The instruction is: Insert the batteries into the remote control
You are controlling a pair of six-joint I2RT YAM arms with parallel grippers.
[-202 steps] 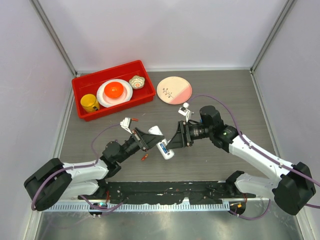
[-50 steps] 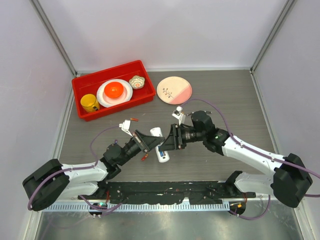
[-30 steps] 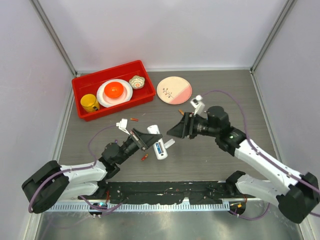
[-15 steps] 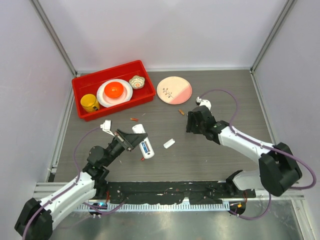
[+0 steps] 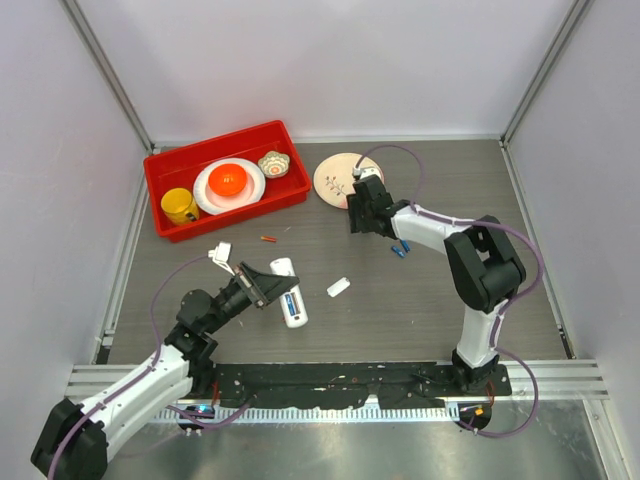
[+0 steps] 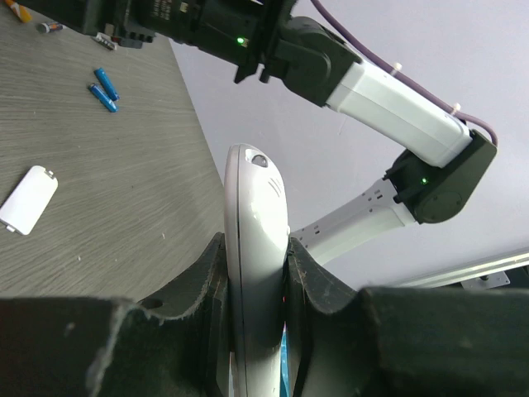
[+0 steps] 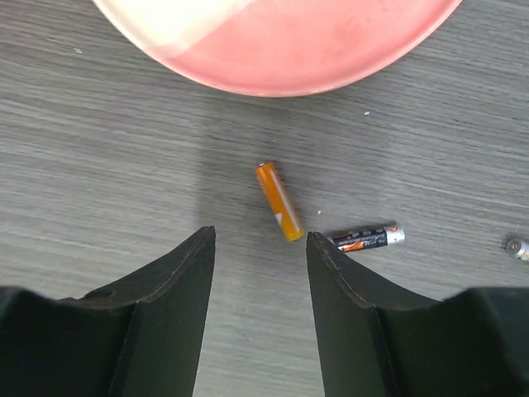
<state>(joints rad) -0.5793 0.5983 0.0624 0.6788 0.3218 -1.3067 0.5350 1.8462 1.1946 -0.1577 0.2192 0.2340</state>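
Now the right gripper (image 7: 259, 248), jaws parted, is descending on an orange cylindrical battery (image 7: 278, 213); the left gripper (image 6: 256, 281) is still clenching the slim white remote (image 6: 254, 198).

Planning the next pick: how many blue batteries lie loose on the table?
2: one small blue cylindrical battery, a second blue battery beside it, both near the right arm; others may be hidden.

Quick headcount: one slim white plastic remote (image 5: 291, 297), one small white rectangular cover piece (image 5: 338, 287). Loose thin batteries, six I can make out: two blue cells (image 6: 105, 83), one orange cell (image 7: 278, 201), one dark cell with orange print (image 7: 366, 239), one orange-red cell (image 5: 268, 239), one partly hidden cell. Dishes: one red plastic bin (image 5: 232, 218), two plates (pink-and-cream plate (image 5: 345, 180), white plate (image 5: 250, 190)), two bowls (orange bowl (image 5: 228, 180), small patterned bowl (image 5: 273, 163)), one yellow mug (image 5: 180, 206).
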